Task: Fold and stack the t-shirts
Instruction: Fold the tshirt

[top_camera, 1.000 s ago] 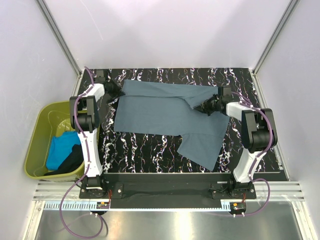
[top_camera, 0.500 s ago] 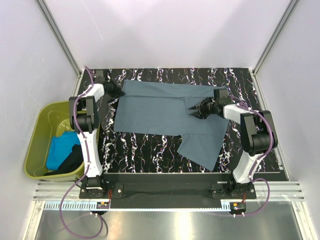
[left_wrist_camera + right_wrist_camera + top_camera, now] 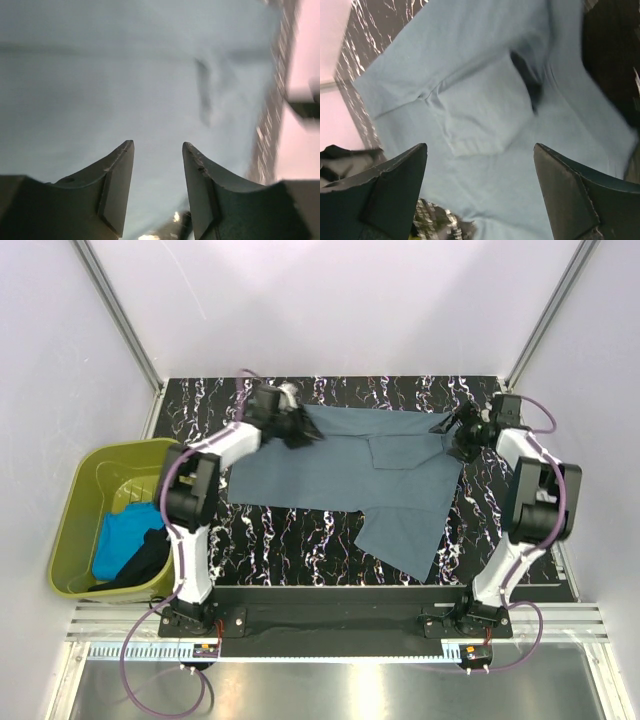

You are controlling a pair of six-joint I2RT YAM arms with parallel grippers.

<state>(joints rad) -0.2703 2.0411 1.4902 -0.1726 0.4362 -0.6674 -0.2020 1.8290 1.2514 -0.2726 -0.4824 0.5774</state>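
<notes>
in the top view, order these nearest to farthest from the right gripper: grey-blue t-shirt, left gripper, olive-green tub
1. Grey-blue t-shirt: spread on the table, its right edge beside the right gripper.
2. Left gripper: across the shirt, over its far-left part.
3. Olive-green tub: beyond the table's left edge, farthest.

Text on grey-blue t-shirt [image 3: 330, 470], below the left end effector [image 3: 157, 144]: none readable.
Labels on green tub [image 3: 72, 502]: none readable.
Signs on table [image 3: 280, 535]: none readable.

pale walls [image 3: 330, 300], black marbled table [image 3: 282, 533]
</notes>
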